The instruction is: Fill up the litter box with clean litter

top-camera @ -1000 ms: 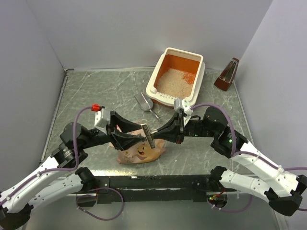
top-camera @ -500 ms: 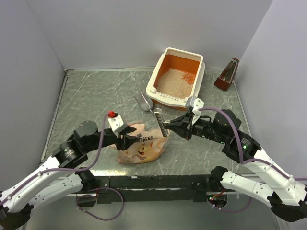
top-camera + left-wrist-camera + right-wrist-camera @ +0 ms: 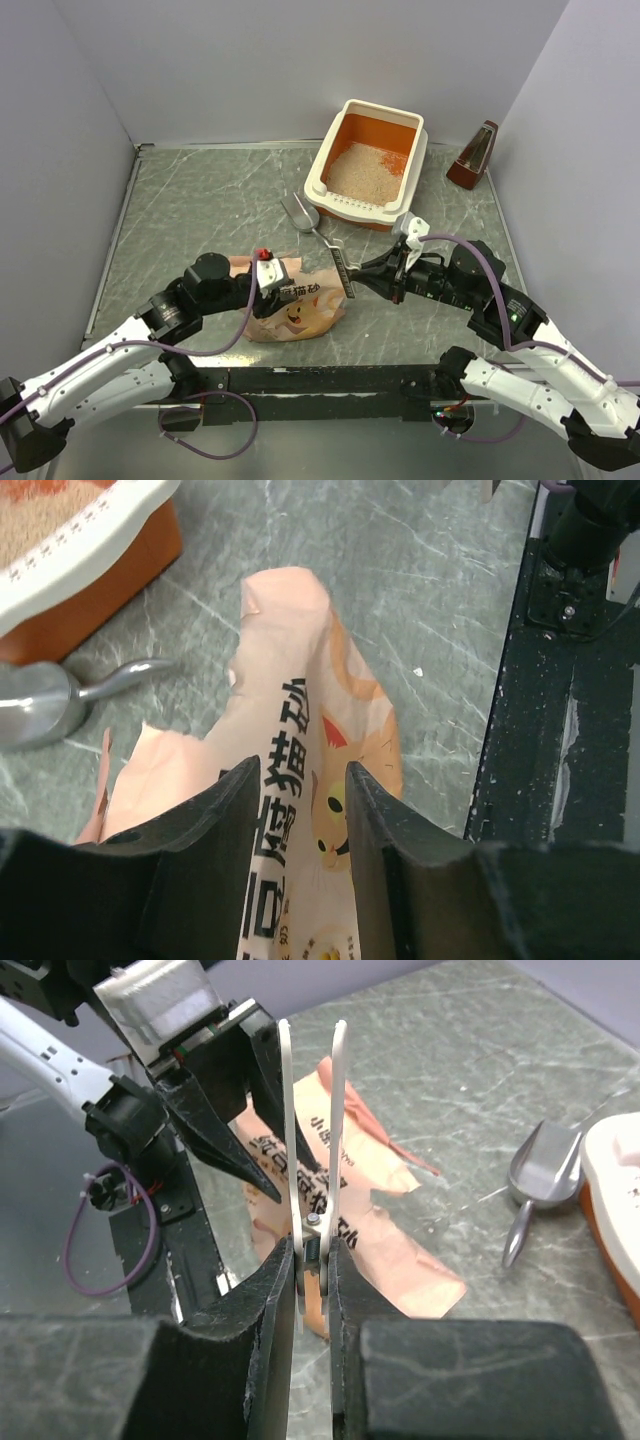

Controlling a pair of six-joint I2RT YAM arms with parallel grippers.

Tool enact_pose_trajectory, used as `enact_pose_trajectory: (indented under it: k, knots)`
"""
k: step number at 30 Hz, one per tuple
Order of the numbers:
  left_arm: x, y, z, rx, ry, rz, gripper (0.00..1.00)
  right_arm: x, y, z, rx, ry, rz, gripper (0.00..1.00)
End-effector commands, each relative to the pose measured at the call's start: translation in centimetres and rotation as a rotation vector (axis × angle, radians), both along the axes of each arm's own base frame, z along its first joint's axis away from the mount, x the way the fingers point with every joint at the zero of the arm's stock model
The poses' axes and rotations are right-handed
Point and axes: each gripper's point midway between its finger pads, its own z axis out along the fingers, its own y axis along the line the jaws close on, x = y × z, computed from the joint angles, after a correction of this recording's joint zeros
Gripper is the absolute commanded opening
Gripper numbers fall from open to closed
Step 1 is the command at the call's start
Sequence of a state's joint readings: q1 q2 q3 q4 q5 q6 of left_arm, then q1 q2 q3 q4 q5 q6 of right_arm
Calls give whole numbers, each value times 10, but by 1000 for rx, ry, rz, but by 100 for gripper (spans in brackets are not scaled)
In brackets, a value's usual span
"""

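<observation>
A: Top external view, entry one. Change over the last second?

B: Arms: drawn apart. A second ago met above the peach-pink bag [image 3: 305, 312], toward the near edge of the table [image 3: 200, 200]; now separated. Left gripper [image 3: 298, 772]: lowered onto the bag, jaws partly apart, astride the printed fold, no firm pinch evident. Right gripper [image 3: 310, 1247]: pulled back to its own side, jaws narrow, clamped on a white hinged tool [image 3: 338, 1110]. Clip or scissors, cannot tell.

A: Meaning for the task?

B: Judged only: tool carried clear of the bag, and the bag about to be taken up by the left gripper. Likely a lift toward the box for more pouring. Not yet lifted, not yet tipped.

A: Containers and contents?

B: Item one, litter box [image 3: 325, 165]: upright, well beyond the right gripper, at the far side of the table. Holds clean litter [image 3: 362, 170] over the nearer part of its floor; orange bottom bare at the far end. Partly filled, by appearance.

Item two, bag: lying on the table under the left gripper, just past the tip of the right gripper's tool. Slack and creased; contents hidden.

Item three, grey metal scoop [image 3: 300, 212]: beyond the left gripper, between bag and box. No litter seen in the bowl.
</observation>
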State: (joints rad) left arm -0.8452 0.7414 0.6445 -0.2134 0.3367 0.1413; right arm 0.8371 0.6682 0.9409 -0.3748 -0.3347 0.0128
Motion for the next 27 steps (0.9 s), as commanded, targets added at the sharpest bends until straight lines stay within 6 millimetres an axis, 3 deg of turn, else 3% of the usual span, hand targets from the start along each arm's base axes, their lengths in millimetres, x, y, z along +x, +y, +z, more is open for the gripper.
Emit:
enact_pose_trajectory:
  k: [1, 8, 17, 21, 27]
  knots:
    - [-5, -12, 15, -50, -158, -96, 45, -10, -3, 8, 58, -3, 20, 0]
    - [-1, -25, 2, 8, -223, -127, 49, -18, -1, -3, 76, 28, 52, 0]
    - [22, -35, -16, 102, -263, -91, 50, -26, -2, -11, 92, 34, 88, 0]
    - [33, -42, -11, 105, -302, -73, 50, -29, -2, -14, 90, 35, 100, 0]
    - [36, -50, -19, 127, -271, -86, 49, -31, -5, -13, 90, 23, 98, 0]
